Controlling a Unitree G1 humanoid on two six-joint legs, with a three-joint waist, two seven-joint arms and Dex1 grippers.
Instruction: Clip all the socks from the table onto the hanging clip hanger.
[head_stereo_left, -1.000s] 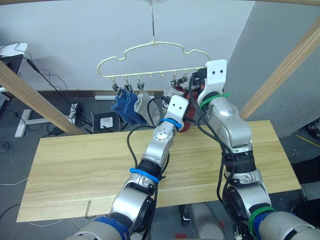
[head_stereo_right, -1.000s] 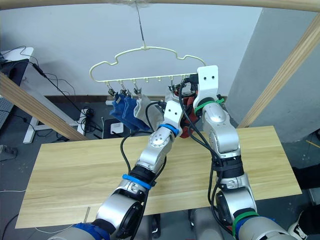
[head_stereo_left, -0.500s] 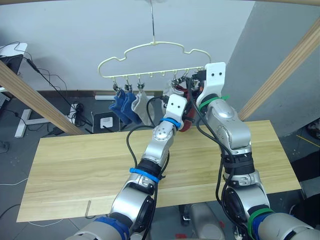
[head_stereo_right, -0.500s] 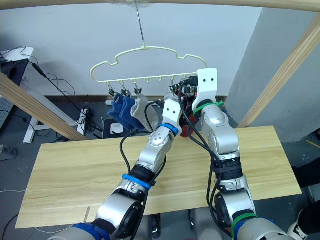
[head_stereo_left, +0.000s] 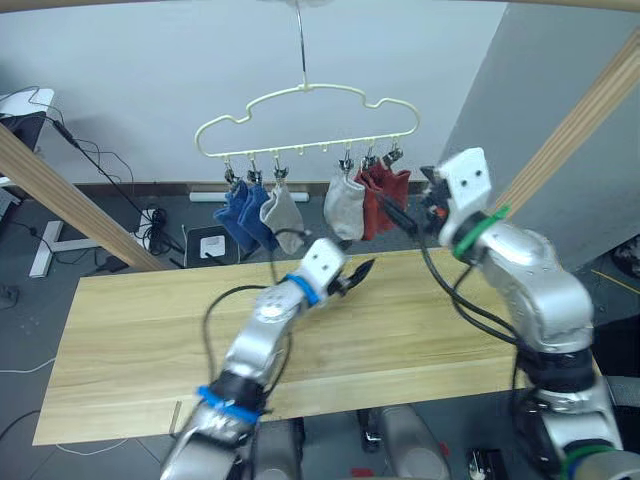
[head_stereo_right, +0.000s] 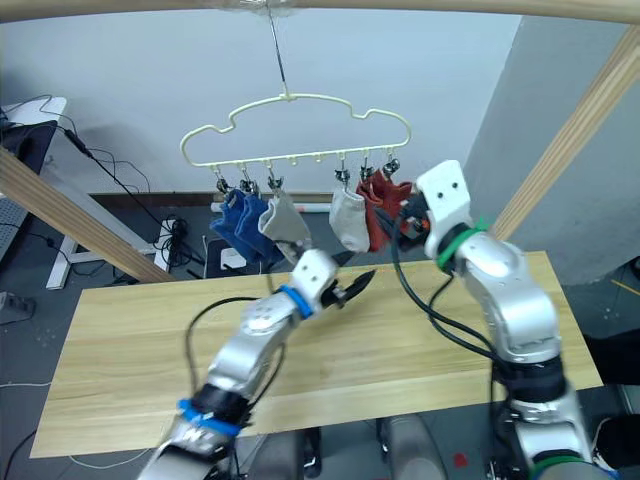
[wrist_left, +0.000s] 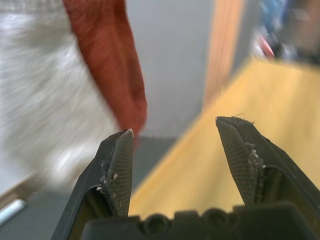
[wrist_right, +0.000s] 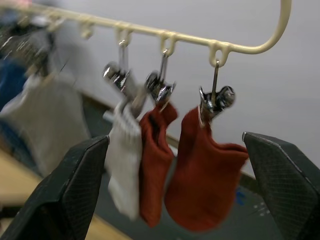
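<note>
The cream wire clip hanger (head_stereo_left: 310, 146) hangs by its hook above the far edge of the table (head_stereo_left: 150, 330). Six socks hang from its clips: two blue socks (head_stereo_left: 240, 215), a grey sock (head_stereo_left: 283, 210), another grey sock (head_stereo_left: 344, 205) and two rust-red socks (head_stereo_left: 383, 195). My left gripper (head_stereo_left: 355, 275) is open over the table, below the second grey sock, with nothing between its fingers (wrist_left: 117, 165). My right gripper (head_stereo_left: 405, 215) stands open and empty just right of the red socks (wrist_right: 202, 185), which hang beyond its fingers (wrist_right: 75, 190).
Slanted wooden beams stand at the left (head_stereo_left: 70, 200) and right (head_stereo_left: 580, 120) of the table. A small metal hook (head_stereo_left: 177, 415) lies near the table's front left edge. Cables and a power strip (head_stereo_left: 150, 215) lie on the floor behind.
Both grippers have opened and drawn back from the hanger. The left arm dropped toward the table, the right swung to the right. The red socks now hang free on their clips.
</note>
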